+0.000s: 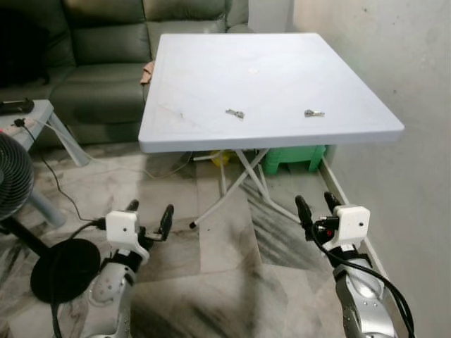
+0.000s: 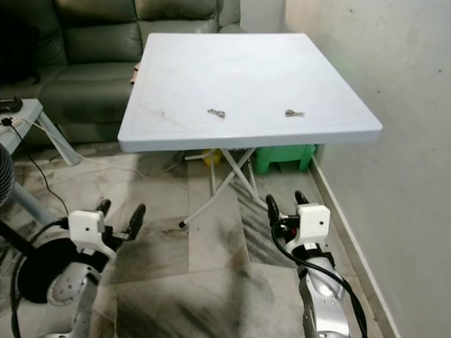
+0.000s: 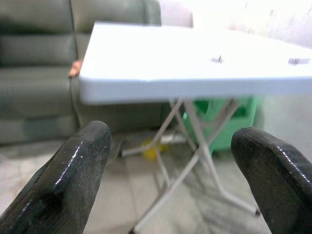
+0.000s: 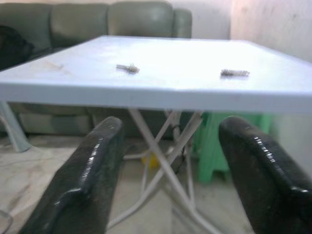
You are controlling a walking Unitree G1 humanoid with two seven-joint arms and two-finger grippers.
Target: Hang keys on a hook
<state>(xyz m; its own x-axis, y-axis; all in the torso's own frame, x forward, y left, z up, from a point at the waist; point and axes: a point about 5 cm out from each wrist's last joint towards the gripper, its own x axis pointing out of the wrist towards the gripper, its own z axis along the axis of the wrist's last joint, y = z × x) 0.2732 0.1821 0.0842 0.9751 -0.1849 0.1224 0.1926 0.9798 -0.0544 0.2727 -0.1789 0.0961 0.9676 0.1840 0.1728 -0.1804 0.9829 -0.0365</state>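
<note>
— Where are the keys?
— Two keys (image 1: 235, 113) (image 1: 313, 113) lie on the folding table (image 1: 197, 127), untouched.
— Grippers?
— Left gripper (image 1: 149, 217) and right gripper (image 1: 316, 208) spread apart, empty. Everything remains.

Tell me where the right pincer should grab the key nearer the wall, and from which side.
The key nearer the wall lies flat on the white table, long axis running left to right. Probably best to bring the right pincer, now open and in front of the table edge, down from above, fingers closing across the key's narrow width.
</note>
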